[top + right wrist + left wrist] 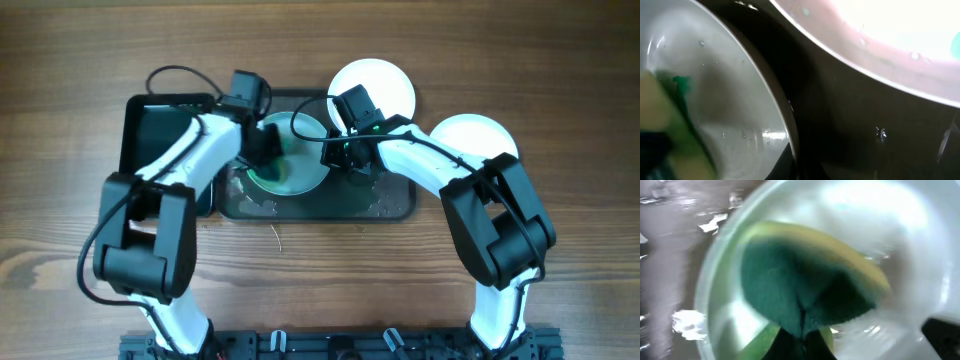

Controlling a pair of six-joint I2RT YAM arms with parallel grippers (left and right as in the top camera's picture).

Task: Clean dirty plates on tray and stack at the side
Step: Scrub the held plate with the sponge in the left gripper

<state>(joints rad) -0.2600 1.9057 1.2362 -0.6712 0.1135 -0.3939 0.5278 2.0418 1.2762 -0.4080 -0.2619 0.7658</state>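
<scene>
A pale blue plate point(300, 165) lies on the dark grey tray point(392, 205), with a teal-green smear at its left side. My left gripper point(265, 150) is shut on a green and yellow sponge point(805, 287) and presses it onto this plate point(920, 255). My right gripper point(350, 158) is shut on the plate's right rim point(785, 125); the sponge shows at the left of the right wrist view point(675, 130). Two white plates are in view, one resting over the tray's back edge and one on the table to its right point(478, 138).
A glossy black tub point(150, 135) stands against the tray's left end. Water drops and bits of foam lie on the tray's front part point(255, 200). The nearer white plate also shows in the right wrist view point(880, 35).
</scene>
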